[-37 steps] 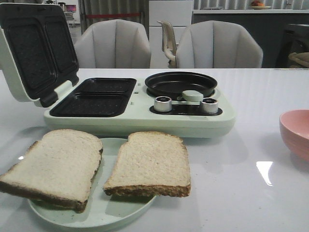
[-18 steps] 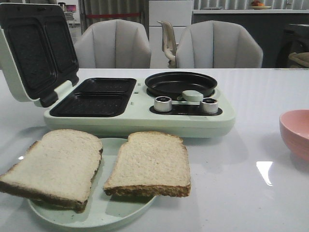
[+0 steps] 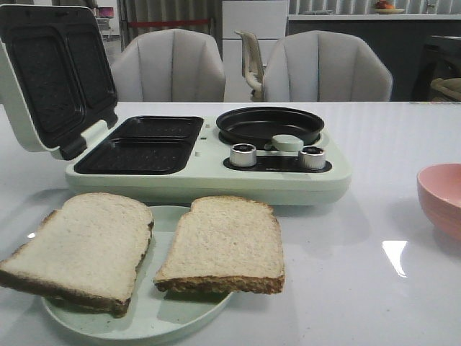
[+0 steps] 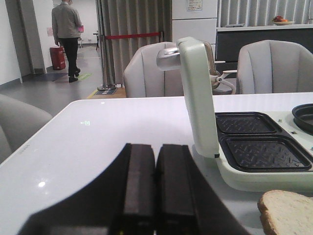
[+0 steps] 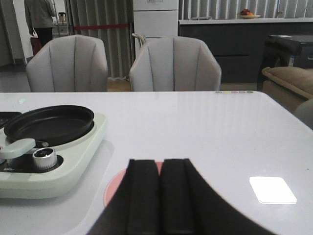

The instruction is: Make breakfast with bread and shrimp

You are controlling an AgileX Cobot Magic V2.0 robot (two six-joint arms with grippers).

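Two bread slices lie on a pale green plate (image 3: pixel 169 317) at the table's front: the left slice (image 3: pixel 83 249) and the right slice (image 3: pixel 225 245). A corner of bread also shows in the left wrist view (image 4: pixel 288 213). Behind them stands the pale green breakfast maker (image 3: pixel 216 169) with its sandwich lid (image 3: pixel 50 72) open and a black round pan (image 3: pixel 270 124). No shrimp shows. A pink bowl (image 3: pixel 443 198) sits at the right; its inside is partly hidden. My left gripper (image 4: pixel 155 147) is shut and empty, left of the maker. My right gripper (image 5: pixel 161 161) is shut and empty, in front of the pink bowl (image 5: pixel 113 188).
Two knobs (image 3: pixel 243 154) (image 3: pixel 312 157) sit on the maker's front. Two grey chairs (image 3: pixel 169 68) (image 3: pixel 328 68) stand behind the white table (image 3: pixel 374 288). A person (image 4: pixel 66 34) walks in the far background.
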